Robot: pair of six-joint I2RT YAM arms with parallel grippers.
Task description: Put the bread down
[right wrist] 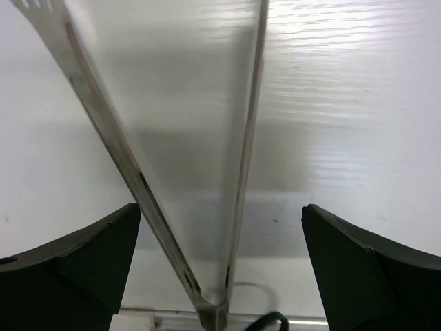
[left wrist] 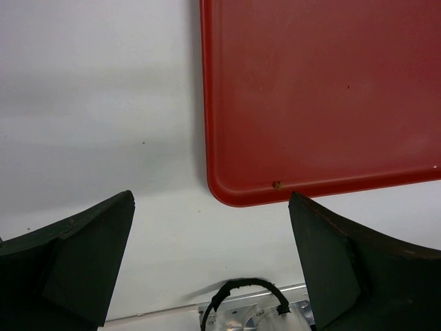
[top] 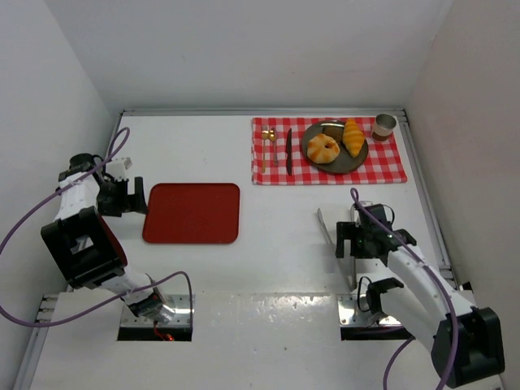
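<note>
The bread lies on a dark round plate [top: 352, 162] at the back right: a round pale scored bun [top: 323, 149], a golden-orange croissant [top: 353, 136] and a small dark brown lump [top: 331, 127]. My left gripper [top: 140, 197] is open and empty just left of a red tray [top: 191, 213]. In the left wrist view the gripper [left wrist: 210, 269] is open, with the tray's corner [left wrist: 317, 96] ahead of it. My right gripper [top: 366, 242] is open above metal tongs [top: 327, 227] lying flat on the table. In the right wrist view the gripper [right wrist: 220, 269] straddles the tongs [right wrist: 117, 152], fingers apart from them.
The plate sits on a red-checked cloth [top: 390, 166] with a gold fork [top: 266, 146], a dark knife [top: 288, 151] and a cup [top: 384, 125]. White walls enclose the table on three sides. Purple cables trail from both arms.
</note>
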